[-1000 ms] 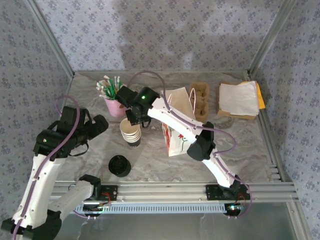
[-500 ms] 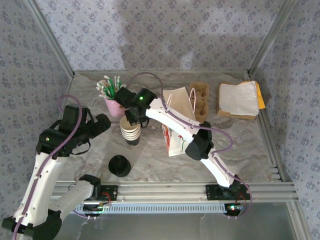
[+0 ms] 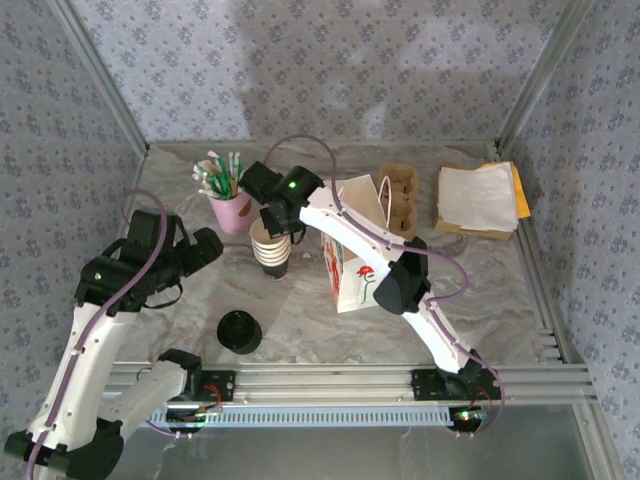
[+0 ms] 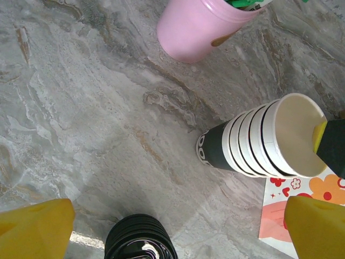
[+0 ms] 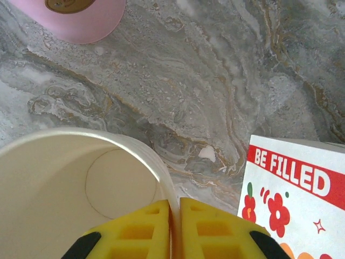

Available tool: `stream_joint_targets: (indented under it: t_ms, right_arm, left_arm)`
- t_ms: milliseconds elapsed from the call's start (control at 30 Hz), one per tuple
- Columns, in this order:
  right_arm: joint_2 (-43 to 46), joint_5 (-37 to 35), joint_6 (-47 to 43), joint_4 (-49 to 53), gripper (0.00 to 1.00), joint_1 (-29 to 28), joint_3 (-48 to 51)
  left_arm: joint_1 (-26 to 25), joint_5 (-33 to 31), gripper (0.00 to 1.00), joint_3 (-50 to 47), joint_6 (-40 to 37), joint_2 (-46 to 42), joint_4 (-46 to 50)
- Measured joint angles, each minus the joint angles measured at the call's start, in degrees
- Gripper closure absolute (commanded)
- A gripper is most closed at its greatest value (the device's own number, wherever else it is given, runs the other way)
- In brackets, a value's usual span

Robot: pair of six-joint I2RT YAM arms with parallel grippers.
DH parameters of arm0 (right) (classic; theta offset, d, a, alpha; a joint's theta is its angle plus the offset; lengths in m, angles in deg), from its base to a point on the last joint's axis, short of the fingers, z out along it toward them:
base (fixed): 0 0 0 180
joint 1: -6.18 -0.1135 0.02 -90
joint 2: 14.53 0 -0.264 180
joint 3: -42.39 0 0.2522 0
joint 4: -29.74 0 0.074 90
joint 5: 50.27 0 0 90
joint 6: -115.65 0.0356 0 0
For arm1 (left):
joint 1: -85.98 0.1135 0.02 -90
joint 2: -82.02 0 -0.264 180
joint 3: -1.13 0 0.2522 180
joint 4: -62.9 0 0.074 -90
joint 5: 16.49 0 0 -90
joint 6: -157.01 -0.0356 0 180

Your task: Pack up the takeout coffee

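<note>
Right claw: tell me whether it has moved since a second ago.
Yes. The right claw, shut on the top cup's rim, has shifted slightly toward the paper bag, judged against the pink cup.

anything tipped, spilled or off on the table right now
Nothing spilled or damaged. The one oddity: the right gripper is pinched on the top rim of the cup stack, one finger inside. The stack looks tilted from the left wrist, though that may be camera angle. The bag stands upright.
</note>
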Motion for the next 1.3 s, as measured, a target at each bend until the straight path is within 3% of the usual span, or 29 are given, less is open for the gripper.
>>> stream_joint_targets:
  t_ms: [300, 467, 667, 1133, 1300]
  right_arm:
    - [0.0, -1.97, -1.66, -1.18, 0.9, 1.09, -0.02]
    - [0.0, -2.6, -2.97, -1.75, 0.78, 2.27, -0.02]
    - [0.0, -3.34, -3.78, -1.77, 0.76, 2.62, -0.02]
    - [0.0, -3.39, -4.79, -1.79, 0.95, 2.58, -0.02]
    - [0.0, -3.39, -5.09, -1.84, 0.98, 2.58, -0.04]
  left_arm:
    - [0.0, 0.02, 0.0, -1.14, -0.02, 0.17, -1.07]
    - [0.0, 0.07, 0.0, -1.92, -0.02, 0.74, -1.6]
    - [0.0, 0.87, 0.0, -2.47, -0.04, 0.81, -2.6]
    - [0.0, 1.31, 0.0, -2.47, -0.02, 0.83, -2.62]
    - [0.0, 1.33, 0.0, -2.47, -0.02, 1.16, -2.62]
